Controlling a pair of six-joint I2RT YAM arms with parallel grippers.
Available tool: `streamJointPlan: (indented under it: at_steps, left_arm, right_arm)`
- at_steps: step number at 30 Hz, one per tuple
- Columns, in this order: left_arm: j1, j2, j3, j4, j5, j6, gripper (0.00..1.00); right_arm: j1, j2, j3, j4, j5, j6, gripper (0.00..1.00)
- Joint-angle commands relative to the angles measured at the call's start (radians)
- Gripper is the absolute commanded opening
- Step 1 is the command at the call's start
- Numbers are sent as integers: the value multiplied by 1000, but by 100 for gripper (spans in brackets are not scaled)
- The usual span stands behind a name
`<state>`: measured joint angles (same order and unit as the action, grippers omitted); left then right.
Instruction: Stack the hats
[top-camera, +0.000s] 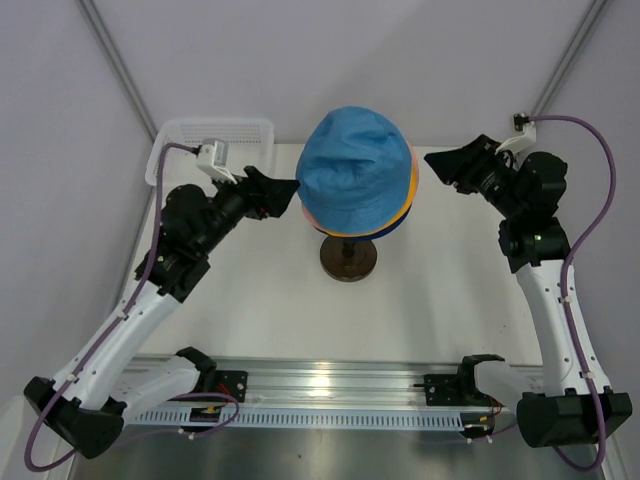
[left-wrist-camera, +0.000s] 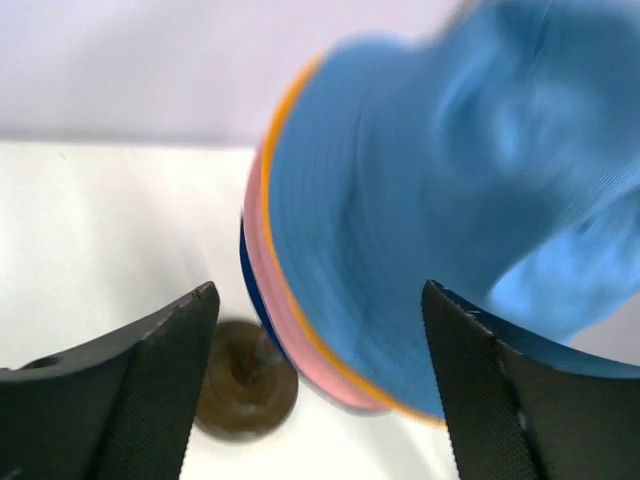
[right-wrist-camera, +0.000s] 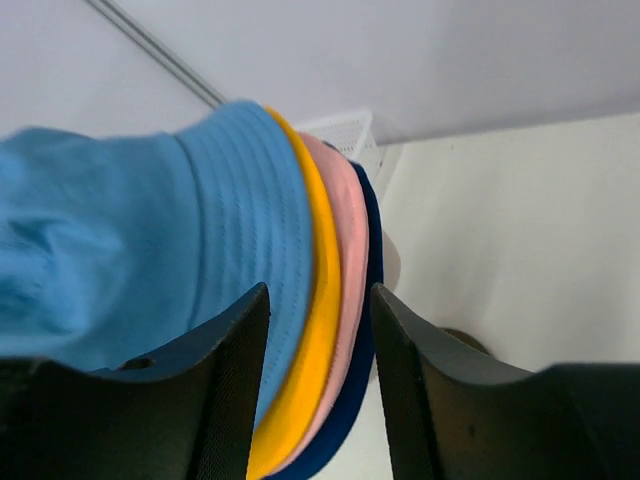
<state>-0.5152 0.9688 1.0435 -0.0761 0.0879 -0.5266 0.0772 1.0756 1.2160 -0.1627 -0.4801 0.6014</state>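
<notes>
Left gripper (left-wrist-camera: 318, 300) wide, right gripper (right-wrist-camera: 318, 295) narrower, both empty.
Hat stack (top-camera: 355, 170), light blue on top, sits just beyond both sets of fingertips; soft, light, floppy fabric, so pinching a brim edge looks the surest hold.

A white mesh basket (top-camera: 240, 130) sits at the far left corner of the table (top-camera: 440, 300) — by the wall. A dark round stand (top-camera: 348, 258) rests near the middle — apart from the basket.
</notes>
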Motion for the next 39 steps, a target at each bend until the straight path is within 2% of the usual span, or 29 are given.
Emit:
streamJointPlan:
  at_steps: [1, 2, 4, 8, 11, 15, 20, 26, 29, 39]
  left_arm:
    - [36, -39, 95, -16, -147, 45, 86]
    - [50, -30, 128, -25, -157, 42, 87]
    - [88, 8, 173, -53, -165, -1, 89]
    - [132, 94, 222, -31, -105, -67, 86]
    - [135, 178, 273, -27, -55, -119, 80]
    - [116, 266, 317, 16, 82, -177, 63]
    - [63, 307, 323, -19, 95, -150, 45]
    - [-14, 249, 225, -19, 84, -121, 41]
    - [-72, 190, 181, -37, 27, -110, 41]
    - [-128, -4, -8, -80, -137, -139, 37]
  right_arm:
    - [-16, 10, 73, 55, -4, 31, 52]
    - [-17, 18, 79, 86, -14, 49, 57]
    - [-17, 53, 89, 124, -61, 81, 60]
    - [-11, 112, 93, 225, -118, 150, 59]
    - [7, 155, 99, 229, -144, 179, 54]
    - [91, 179, 73, 232, -111, 196, 53]
    - [134, 199, 63, 235, -39, 178, 52]
    - [134, 295, 138, 223, -31, 141, 53]
    - [134, 377, 207, 218, -51, 129, 52]
    - [159, 601, 425, 224, -176, 150, 50]
